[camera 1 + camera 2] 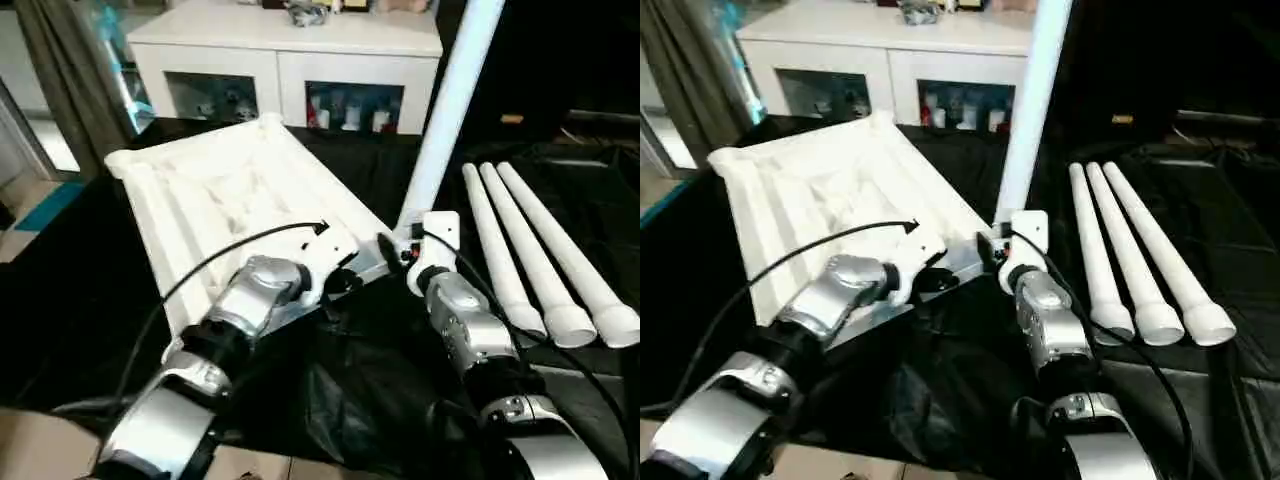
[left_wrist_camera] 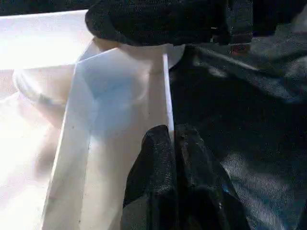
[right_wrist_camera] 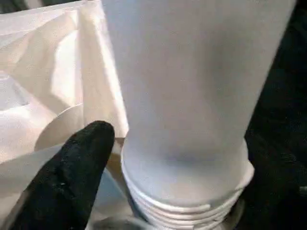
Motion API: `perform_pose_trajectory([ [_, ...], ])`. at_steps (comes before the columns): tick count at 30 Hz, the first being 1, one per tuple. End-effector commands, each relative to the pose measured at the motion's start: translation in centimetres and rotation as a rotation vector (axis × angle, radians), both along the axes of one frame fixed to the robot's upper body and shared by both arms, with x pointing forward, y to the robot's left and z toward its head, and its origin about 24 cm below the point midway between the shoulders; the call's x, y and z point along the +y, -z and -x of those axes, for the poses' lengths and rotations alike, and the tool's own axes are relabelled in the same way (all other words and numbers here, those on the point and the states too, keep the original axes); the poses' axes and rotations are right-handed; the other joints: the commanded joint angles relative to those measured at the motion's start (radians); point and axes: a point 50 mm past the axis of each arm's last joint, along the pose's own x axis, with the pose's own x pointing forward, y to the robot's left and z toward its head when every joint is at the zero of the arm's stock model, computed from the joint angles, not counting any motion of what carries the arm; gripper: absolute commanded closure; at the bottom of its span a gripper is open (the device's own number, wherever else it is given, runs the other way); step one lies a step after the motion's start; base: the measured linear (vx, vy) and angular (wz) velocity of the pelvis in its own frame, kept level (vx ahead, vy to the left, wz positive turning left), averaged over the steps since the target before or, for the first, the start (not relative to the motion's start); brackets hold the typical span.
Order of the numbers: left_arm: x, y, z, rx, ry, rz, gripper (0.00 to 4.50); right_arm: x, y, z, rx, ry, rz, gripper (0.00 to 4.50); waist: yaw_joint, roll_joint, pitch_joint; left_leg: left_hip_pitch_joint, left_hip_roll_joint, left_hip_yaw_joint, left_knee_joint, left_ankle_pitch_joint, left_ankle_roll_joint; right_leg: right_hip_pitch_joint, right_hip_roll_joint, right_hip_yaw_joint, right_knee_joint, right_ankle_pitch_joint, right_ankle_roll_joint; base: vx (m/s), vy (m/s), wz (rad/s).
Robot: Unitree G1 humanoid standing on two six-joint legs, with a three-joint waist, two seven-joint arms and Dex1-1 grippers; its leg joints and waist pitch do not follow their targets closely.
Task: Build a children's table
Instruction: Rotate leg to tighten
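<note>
Step in hand: first leg [image 1: 452, 110] stood upright in near corner socket of upturned table top [image 1: 215, 205], thread rings visible, likely not fully seated. Left claw [image 2: 172, 158] pinched shut on top's rim. Right claw [image 1: 392, 248] spread wide at leg base, holding nothing clearly. Three spare legs [image 1: 545, 260] lay on surface beyond right claw. Next: regrip leg, twist down.

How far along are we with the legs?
Done: top lies underside up. In hand: one leg stands in the near corner socket, threads still showing; right gripper at its base, left gripper shut on the top's rim. Left: three legs lie on the cloth.
</note>
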Motion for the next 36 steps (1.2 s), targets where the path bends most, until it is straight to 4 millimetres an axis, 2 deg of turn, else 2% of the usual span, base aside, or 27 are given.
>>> perform_pose_trajectory([
  [1, -1.0, -1.4, 0.7, -0.064, 0.163, 0.055, 4.50, 0.1, 0.1, 0.7, 0.019, -0.112, 0.001, 0.61, 0.006, -0.013, -0.065, 0.001, 0.049, -0.022, -0.079, -0.249, 0.053, 0.042, -0.079, 0.043, -0.085, -0.219, -0.210, 0.000, 0.000, 0.00],
  [2, -0.3, -1.4, 1.0, -0.067, 0.210, 0.044, 4.50, -0.9, -0.7, 1.3, -0.004, -0.181, 0.007, 0.61, 0.008, -0.012, -0.068, 0.002, 0.051, -0.019, -0.075, -0.209, 0.070, 0.039, -0.078, 0.044, -0.080, -0.155, -0.225, 0.000, 0.000, 0.00],
  [6, 0.9, -1.5, 1.4, -0.083, 0.264, 0.051, 4.50, -2.7, -1.8, 3.0, -0.031, -0.335, 0.018, 0.61, 0.025, -0.007, -0.077, -0.001, 0.054, -0.016, -0.064, -0.111, 0.117, 0.044, -0.075, 0.043, -0.058, 0.022, -0.255, 0.041, -0.002, 0.03],
  [7, 1.1, -1.6, 1.5, -0.087, 0.275, 0.060, 4.50, -3.0, -2.0, 3.4, -0.029, -0.370, 0.013, 0.61, 0.025, -0.010, -0.078, -0.009, 0.054, -0.017, -0.062, -0.081, 0.132, 0.047, -0.077, 0.043, -0.049, 0.086, -0.266, 0.000, 0.000, 0.00],
  [9, 1.5, -1.7, 1.6, -0.087, 0.291, 0.076, 4.50, -3.6, -2.2, 4.1, -0.024, -0.428, 0.012, 0.61, 0.026, -0.011, -0.081, -0.011, 0.054, -0.017, -0.059, -0.066, 0.144, 0.048, -0.078, 0.041, -0.046, 0.117, -0.273, 0.000, 0.000, 0.00],
  [10, 2.1, -1.8, 1.8, -0.080, 0.302, 0.084, 4.50, -4.5, -2.5, 4.7, -0.018, -0.473, 0.016, 0.61, 0.029, -0.007, -0.081, -0.011, 0.055, -0.016, -0.055, -0.062, 0.161, 0.044, -0.077, 0.040, -0.046, 0.129, -0.278, 0.000, 0.000, 0.00],
  [12, 2.5, -1.9, 1.8, -0.080, 0.300, 0.084, 4.50, -5.1, -2.7, 4.9, -0.010, -0.493, 0.019, 0.61, 0.030, -0.010, -0.075, -0.015, 0.053, -0.014, -0.058, -0.099, 0.156, 0.043, -0.078, 0.038, -0.054, 0.052, -0.277, 0.000, 0.000, 0.00],
  [14, 2.7, -1.9, 1.8, -0.081, 0.300, 0.083, 4.06, -5.2, -2.7, 5.0, -0.004, -0.498, 0.024, 0.58, 0.025, -0.008, -0.070, -0.009, 0.055, -0.013, -0.063, -0.158, 0.123, 0.037, -0.077, 0.037, -0.067, -0.075, -0.265, 0.000, 0.000, 0.00],
  [15, 2.9, -1.9, 1.7, -0.084, 0.295, 0.080, 4.06, -5.3, -2.7, 5.1, 0.002, -0.506, 0.031, 0.58, 0.025, -0.008, -0.070, -0.009, 0.055, -0.013, -0.063, -0.158, 0.123, 0.037, -0.077, 0.037, -0.067, -0.075, -0.265, 0.000, 0.000, 0.00],
  [16, 3.0, -1.9, 1.5, -0.079, 0.288, 0.078, 4.06, -5.4, -2.7, 5.2, 0.012, -0.519, 0.036, 0.58, 0.023, -0.010, -0.069, -0.009, 0.055, -0.015, -0.064, -0.170, 0.103, 0.037, -0.078, 0.039, -0.069, -0.122, -0.256, 0.000, 0.000, 0.00],
  [18, 3.0, -2.0, 1.4, -0.073, 0.287, 0.079, 3.73, -5.3, -2.7, 5.3, 0.019, -0.530, 0.034, 0.58, 0.024, -0.011, -0.068, -0.007, 0.057, -0.014, -0.066, -0.169, 0.094, 0.035, -0.077, 0.039, -0.071, -0.125, -0.255, 0.000, 0.000, 0.00],
  [22, 2.7, -2.0, 1.3, -0.083, 0.279, 0.065, 3.53, -5.0, -2.6, 5.4, 0.026, -0.543, 0.034, 0.58, 0.023, -0.012, -0.072, -0.012, 0.054, -0.015, -0.062, -0.125, 0.109, 0.038, -0.077, 0.040, -0.061, -0.052, -0.259, 0.000, 0.000, 0.00],
  [27, 2.8, -1.6, 1.0, -0.079, 0.275, 0.016, 3.53, -4.8, -2.7, 5.4, 0.027, -0.546, 0.035, 0.58, 0.024, -0.012, -0.073, -0.012, 0.052, -0.014, -0.060, -0.120, 0.118, 0.039, -0.077, 0.039, -0.063, -0.050, -0.257, 0.000, 0.000, 0.00],
  [28, 2.8, -1.5, 1.0, -0.080, 0.272, 0.003, 3.53, -4.9, -2.7, 5.3, 0.025, -0.544, 0.037, 0.58, 0.025, -0.003, -0.073, -0.011, 0.053, -0.016, -0.060, -0.120, 0.114, 0.039, -0.078, 0.039, -0.062, -0.053, -0.255, 0.000, 0.000, 0.00],
  [30, 2.9, -1.4, 0.9, -0.081, 0.264, -0.006, 3.53, -4.9, -2.7, 5.3, 0.023, -0.541, 0.039, 0.58, 0.023, -0.008, -0.073, -0.011, 0.053, -0.015, -0.060, -0.128, 0.110, 0.039, -0.076, 0.039, -0.063, -0.049, -0.256, 0.000, 0.000, 0.00],
  [33, 3.0, -1.2, 0.7, -0.076, 0.247, -0.027, 3.53, -4.9, -2.8, 5.3, 0.021, -0.540, 0.039, 0.58, 0.023, -0.008, -0.075, -0.012, 0.053, -0.016, -0.060, -0.123, 0.110, 0.042, -0.077, 0.039, -0.061, -0.031, -0.261, 0.000, 0.000, 0.00],
  [34, 3.0, -1.1, 0.7, -0.061, 0.245, -0.029, 3.53, -4.8, -2.8, 5.4, 0.020, -0.541, 0.040, 0.58, 0.024, -0.003, -0.075, -0.011, 0.054, -0.016, -0.060, -0.119, 0.110, 0.041, -0.076, 0.038, -0.059, -0.024, -0.264, 0.000, 0.000, 0.00],
  [36, 3.0, -1.1, 0.7, -0.056, 0.245, -0.030, 3.70, -4.8, -2.8, 5.4, 0.019, -0.542, 0.041, 0.58, 0.023, -0.006, -0.075, -0.011, 0.054, -0.016, -0.059, -0.122, 0.111, 0.042, -0.076, 0.038, -0.059, -0.017, -0.268, 0.000, 0.000, 0.00],
])
